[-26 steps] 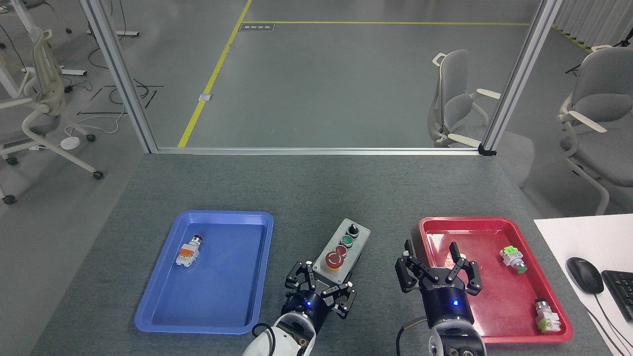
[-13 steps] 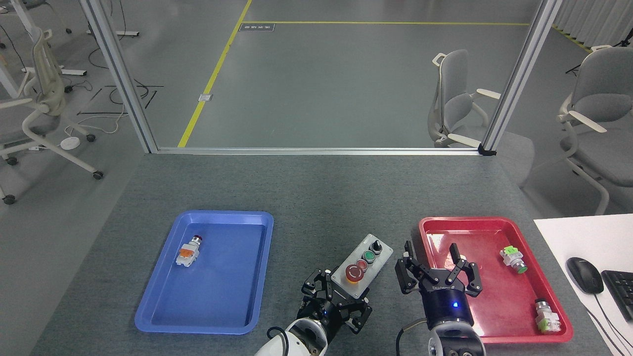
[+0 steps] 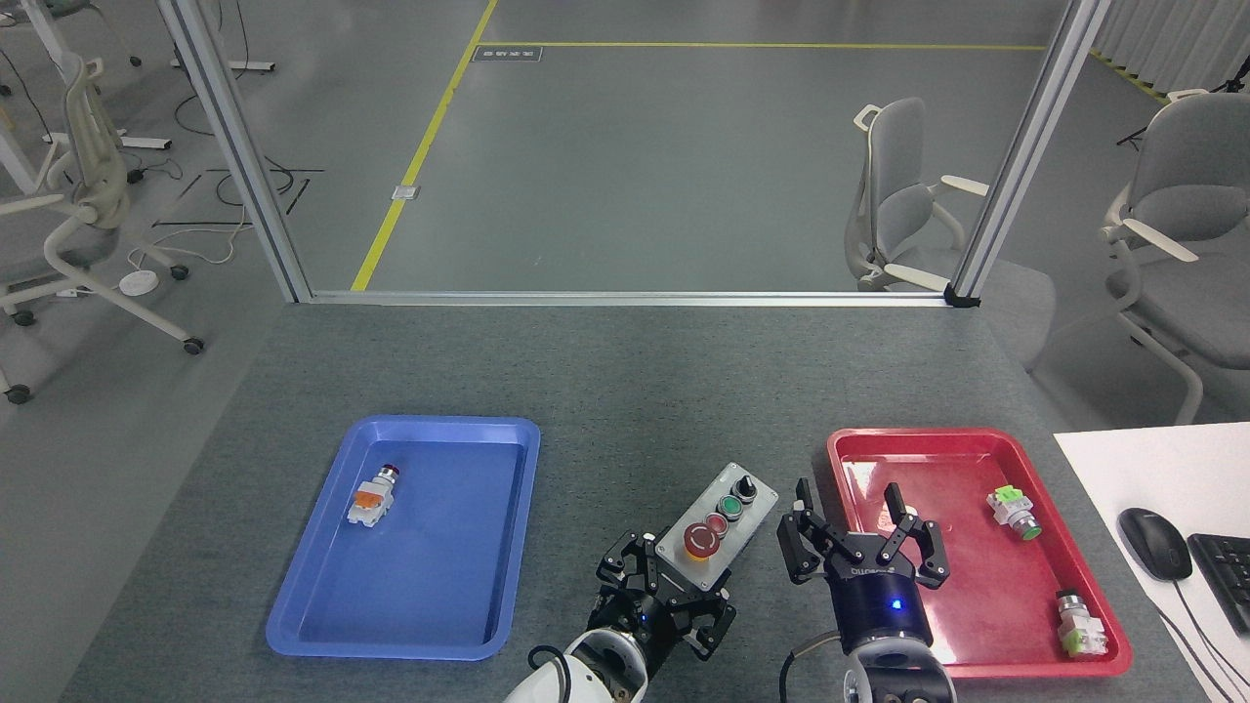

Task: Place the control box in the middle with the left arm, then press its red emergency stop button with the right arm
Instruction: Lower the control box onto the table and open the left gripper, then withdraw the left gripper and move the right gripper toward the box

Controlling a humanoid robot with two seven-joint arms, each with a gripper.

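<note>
The control box [image 3: 720, 524] lies slantwise on the grey felt tabletop [image 3: 625, 391], between the two trays and close to the red one. Along its light grey face run a black knob [image 3: 745, 485], a green button [image 3: 729, 506], a small red button [image 3: 716, 523] and the large red emergency stop button [image 3: 699, 540] with its yellow collar. My left gripper [image 3: 672, 589] is shut on the box's near end, one finger on each side. Just right of the box, over the red tray's left edge, my right gripper [image 3: 859, 539] stands open and holds nothing.
A blue tray [image 3: 322, 605] at the left holds a loose orange-bodied push-button [image 3: 369, 498]. The red tray [image 3: 928, 435] at the right holds two green-and-white button parts [image 3: 1013, 513] [image 3: 1079, 625]. A white desk with a mouse [image 3: 1155, 542] and keyboard [image 3: 1226, 576] borders the far right.
My left gripper carried the control box to the right and nearer, turning it more slantwise; over the last half second it has hardly moved. The right gripper stayed in place.
</note>
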